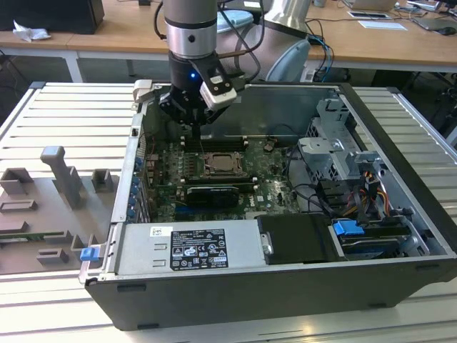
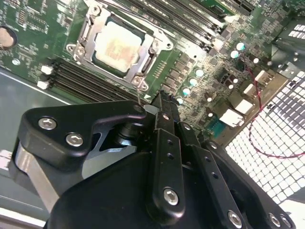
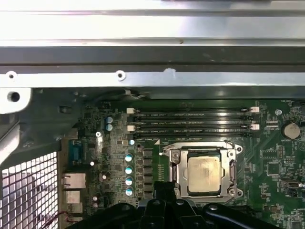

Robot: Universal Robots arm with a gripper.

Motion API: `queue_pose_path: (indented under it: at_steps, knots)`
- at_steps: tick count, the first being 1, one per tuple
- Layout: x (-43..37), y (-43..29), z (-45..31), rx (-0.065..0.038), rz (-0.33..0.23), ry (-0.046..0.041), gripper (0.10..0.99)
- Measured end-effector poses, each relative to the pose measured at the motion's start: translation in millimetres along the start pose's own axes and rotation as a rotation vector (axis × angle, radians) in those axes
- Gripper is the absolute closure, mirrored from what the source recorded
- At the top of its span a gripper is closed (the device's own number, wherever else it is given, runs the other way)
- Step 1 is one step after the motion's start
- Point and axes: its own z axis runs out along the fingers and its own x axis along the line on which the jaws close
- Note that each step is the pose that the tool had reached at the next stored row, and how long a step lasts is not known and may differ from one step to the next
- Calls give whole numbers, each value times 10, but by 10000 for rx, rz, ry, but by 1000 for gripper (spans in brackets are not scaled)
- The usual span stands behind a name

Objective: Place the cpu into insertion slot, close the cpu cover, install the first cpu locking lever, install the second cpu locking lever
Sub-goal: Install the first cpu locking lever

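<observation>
Gripper (image 1: pixel 196 131) pressed together and holding nothing, as I see it, poised low over the far part of the motherboard (image 1: pixel 164 182) inside the open computer case (image 1: pixel 285 300). Just nearer and toward the exterior view's right, the cpu (image 2: pixel 119 45) sits in the insertion slot (image 1: pixel 207 163). I see the cpu cover (image 2: pixel 88 28) lying down around it, its pale top showing through the window.

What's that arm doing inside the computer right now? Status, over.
Gripper low over the motherboard. Cpu seated, cpu cover down around it. Memory slots close alongside.
</observation>
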Motion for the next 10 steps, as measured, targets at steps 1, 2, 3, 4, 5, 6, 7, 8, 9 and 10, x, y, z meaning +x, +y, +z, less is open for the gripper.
queue_pose_path:
  at_steps: [1, 2, 3, 4, 5, 6, 7, 8, 9, 10]
  knots:
    - [6, 0, 8, -5, -173, 3, 980]
    - [7, -1, 11, -7, -280, 6, 980]
    - [8, -1, 15, -11, -410, 7, 980]
    - [9, -1, 18, -15, -575, 10, 980]
    - [9, 0, 20, -18, -728, 13, 980]
    - [10, 0, 21, -21, -858, 15, 980]
    - [11, 0, 22, -22, -915, 16, 980]
    - [11, 0, 23, -24, -928, 16, 980]
    - [11, 0, 24, -25, -933, 15, 980]
    - [13, 0, 25, -25, -939, 15, 980]
